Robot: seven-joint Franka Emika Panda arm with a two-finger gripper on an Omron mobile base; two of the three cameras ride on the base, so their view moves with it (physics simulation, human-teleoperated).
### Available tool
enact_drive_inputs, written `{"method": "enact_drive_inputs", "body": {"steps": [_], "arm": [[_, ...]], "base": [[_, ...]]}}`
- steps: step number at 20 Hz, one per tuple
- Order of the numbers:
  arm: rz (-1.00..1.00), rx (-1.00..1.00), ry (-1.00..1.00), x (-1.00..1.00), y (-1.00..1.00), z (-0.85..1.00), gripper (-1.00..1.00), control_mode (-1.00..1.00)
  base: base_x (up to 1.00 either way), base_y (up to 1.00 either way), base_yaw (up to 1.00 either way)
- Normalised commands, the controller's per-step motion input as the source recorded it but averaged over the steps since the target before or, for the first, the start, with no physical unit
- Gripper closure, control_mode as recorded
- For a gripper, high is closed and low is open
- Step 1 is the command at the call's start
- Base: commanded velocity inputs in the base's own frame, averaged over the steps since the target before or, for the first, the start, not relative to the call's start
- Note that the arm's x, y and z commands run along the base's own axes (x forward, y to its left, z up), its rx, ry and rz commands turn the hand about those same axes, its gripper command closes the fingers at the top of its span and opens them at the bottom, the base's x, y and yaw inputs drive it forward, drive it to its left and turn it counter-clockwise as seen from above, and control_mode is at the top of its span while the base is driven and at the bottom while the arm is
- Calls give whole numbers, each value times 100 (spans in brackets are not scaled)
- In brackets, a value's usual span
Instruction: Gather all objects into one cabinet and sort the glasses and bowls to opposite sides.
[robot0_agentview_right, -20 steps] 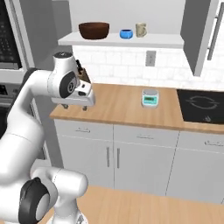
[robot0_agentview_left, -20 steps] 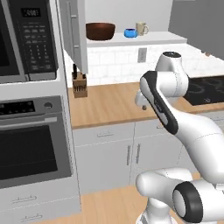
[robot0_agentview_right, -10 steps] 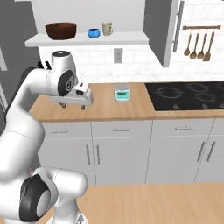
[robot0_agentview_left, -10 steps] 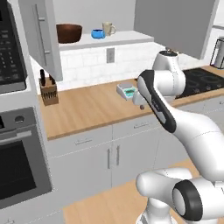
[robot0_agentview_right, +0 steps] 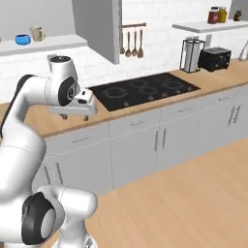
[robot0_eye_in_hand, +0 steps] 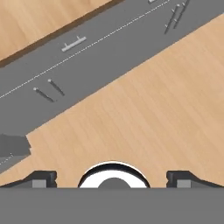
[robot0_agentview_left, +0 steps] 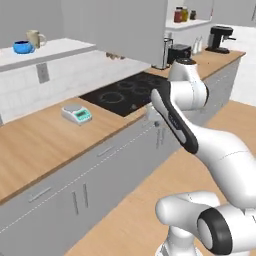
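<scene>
pincer [robot0_eye_in_hand: 112, 178]: we see it spread wide and holding nothing, aimed down at the wooden floor [robot0_eye_in_hand: 144, 109] before the grey lower cabinets [robot0_eye_in_hand: 100, 57].
mugs and bowl: the beige mug [robot0_agentview_left: 34, 38] and the small blue bowl [robot0_agentview_left: 22, 47] stand side by side on the white shelf [robot0_agentview_left: 55, 50], well apart from the arm.
step in hand: we judge the base is turning us right, away from that shelf; we should keep the arm tucked clear of the desk [robot0_agentview_left: 35, 145].
hidden: the brown bowl and the cabinet door we cannot place.
</scene>
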Motion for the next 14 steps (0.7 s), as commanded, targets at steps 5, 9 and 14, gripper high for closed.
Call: {"method": "enact_drive_inputs", "body": {"steps": [5,9,14], "arm": [[0,0,0,0,0,0,-100,100],[0,0,0,0,0,0,-100,100],[0,0,0,0,0,0,-100,100]], "base": [[3,0,-87],[1,0,-88],[56,1,-71]]}}
